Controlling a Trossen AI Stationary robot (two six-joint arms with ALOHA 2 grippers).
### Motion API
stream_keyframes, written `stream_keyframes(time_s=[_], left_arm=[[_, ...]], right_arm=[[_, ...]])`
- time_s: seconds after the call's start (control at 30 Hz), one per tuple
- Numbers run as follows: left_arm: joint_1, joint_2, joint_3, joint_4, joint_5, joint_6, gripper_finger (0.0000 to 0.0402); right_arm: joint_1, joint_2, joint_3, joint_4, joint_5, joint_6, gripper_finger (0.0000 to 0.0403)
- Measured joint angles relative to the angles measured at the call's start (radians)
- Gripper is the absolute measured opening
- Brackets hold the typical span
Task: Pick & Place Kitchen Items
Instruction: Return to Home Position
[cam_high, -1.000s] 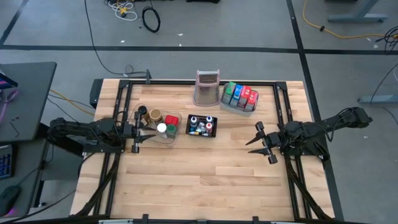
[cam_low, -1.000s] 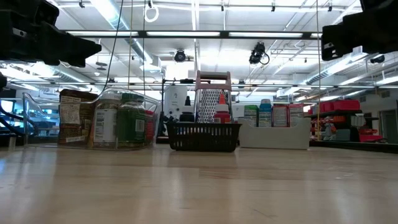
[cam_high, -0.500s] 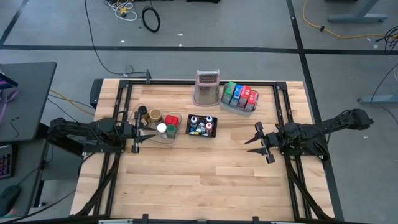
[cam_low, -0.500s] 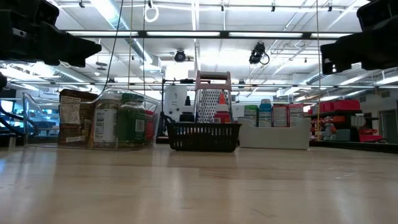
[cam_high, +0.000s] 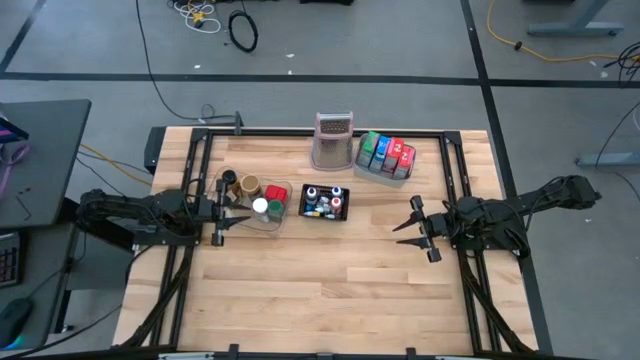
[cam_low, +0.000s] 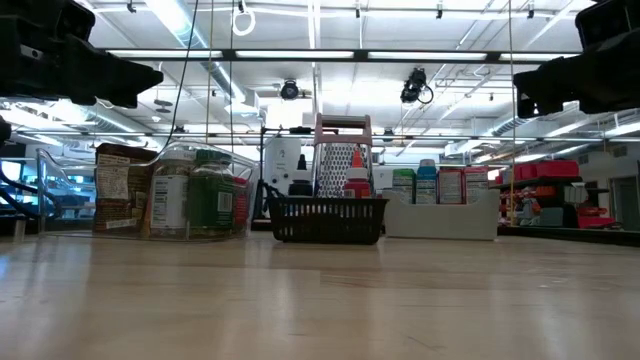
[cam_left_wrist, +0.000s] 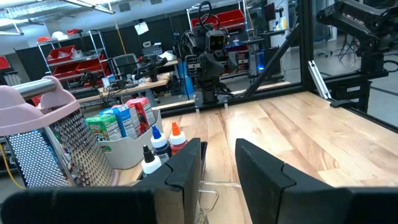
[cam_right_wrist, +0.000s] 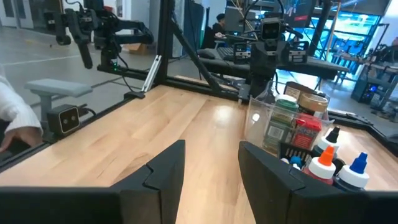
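Wooden worktop (cam_high: 320, 280): bottles (cam_high: 322, 200) in basket (cam_high: 301, 203), sorting seemingly done; my left gripper (cam_high: 238, 215), right gripper (cam_high: 408, 226) hang clear, jaws released, empty.

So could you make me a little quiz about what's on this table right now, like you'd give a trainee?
1. True or false: the box grater stands inside the black mesh basket.
2. Which container holds the small bottles? A. the grey tray. B. the black mesh basket. C. the clear tub.
3. Fill in the gap: the left gripper and the right gripper both have their fingers ___ and hold nothing.

Key: 1 false, the grater stands on the table behind the basket. 2 B. 3 open.
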Motion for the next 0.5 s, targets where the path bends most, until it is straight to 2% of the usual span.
stream_keyframes(time_s=[0.27,0.5], left_arm=[[0.0,0.0,0.0,0.0,0.0,0.0,0.011],[0.0,0.0,0.0,0.0,0.0,0.0,0.011]], right_arm=[[0.0,0.001,0.0,-0.063,0.0,0.013,0.016],[0.0,-0.02,0.0,-0.033,0.0,0.022,0.016]])
